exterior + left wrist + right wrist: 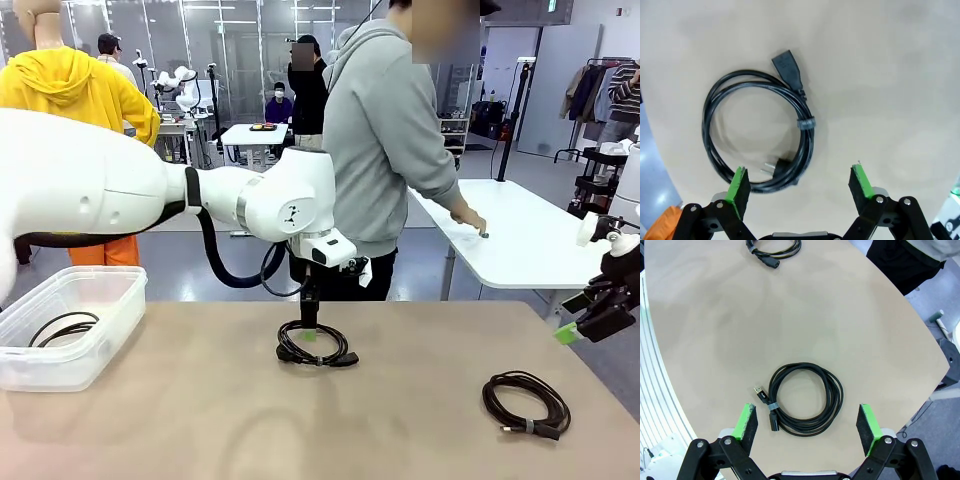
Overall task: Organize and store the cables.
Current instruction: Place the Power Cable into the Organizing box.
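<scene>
Tan table, three black coiled cables in play.

Left arm reaches in across the middle, wrist pointing straight down. A person in a grey hoodie stands at the far side, turned away, hand on a white table behind.

Clear plastic bin sits at the table's left edge. Binned cable lies flat on its floor.

Middle cable is at table centre, directly under the left gripper. In the left wrist view the coil is tied at one side, socket end sticking out, two-pin plug tucked inside the loop.

Left gripper has its jaws spread wide, nothing gripped. One pad overlaps the coil's edge, the other is over bare table. Neither touches.

Right cable lies near the front right corner, well apart from the middle one.

Right gripper hangs near the table's right edge, also spread wide and empty. Its wrist view puts that coil on the table between the pads, small plug end poking out at one side.
</scene>
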`<state>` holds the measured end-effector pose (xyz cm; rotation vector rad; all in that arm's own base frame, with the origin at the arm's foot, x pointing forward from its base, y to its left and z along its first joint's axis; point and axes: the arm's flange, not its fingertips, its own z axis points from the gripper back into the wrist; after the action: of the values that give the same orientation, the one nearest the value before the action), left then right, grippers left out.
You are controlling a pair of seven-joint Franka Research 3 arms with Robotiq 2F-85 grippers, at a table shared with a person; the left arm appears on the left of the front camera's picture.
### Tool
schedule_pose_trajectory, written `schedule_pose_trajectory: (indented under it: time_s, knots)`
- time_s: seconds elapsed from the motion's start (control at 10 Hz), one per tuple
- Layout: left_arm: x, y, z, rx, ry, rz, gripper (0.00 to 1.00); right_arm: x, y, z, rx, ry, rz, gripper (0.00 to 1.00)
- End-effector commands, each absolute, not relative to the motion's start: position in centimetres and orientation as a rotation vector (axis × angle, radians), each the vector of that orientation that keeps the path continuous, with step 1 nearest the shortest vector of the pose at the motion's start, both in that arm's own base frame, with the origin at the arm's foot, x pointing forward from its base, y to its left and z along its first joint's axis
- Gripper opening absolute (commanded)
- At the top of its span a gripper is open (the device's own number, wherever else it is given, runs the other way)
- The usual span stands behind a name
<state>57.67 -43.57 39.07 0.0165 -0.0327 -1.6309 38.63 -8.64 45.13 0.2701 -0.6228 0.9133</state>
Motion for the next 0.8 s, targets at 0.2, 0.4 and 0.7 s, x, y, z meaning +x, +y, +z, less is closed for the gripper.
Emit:
schedule_pose_trajectory:
  time_s: [0.2, 0.4, 0.7]
  knots:
    - [58.5, -44.8, 36.0, -0.018, -0.033, -1.569, 1.00, 38.8, -8.7, 45.2, 0.276, -0.616, 0.918, 1.00]
    - [58.6, -45.0, 34.7, -0.008, -0.053, -1.520, 1.00, 38.8, -8.7, 45.2, 0.276, -0.616, 0.918, 1.00]
    - [59.0, -45.3, 32.4, -0.020, -0.027, -1.486, 1.00, 38.8, -8.7, 45.2, 0.276, -0.616, 0.918, 1.00]
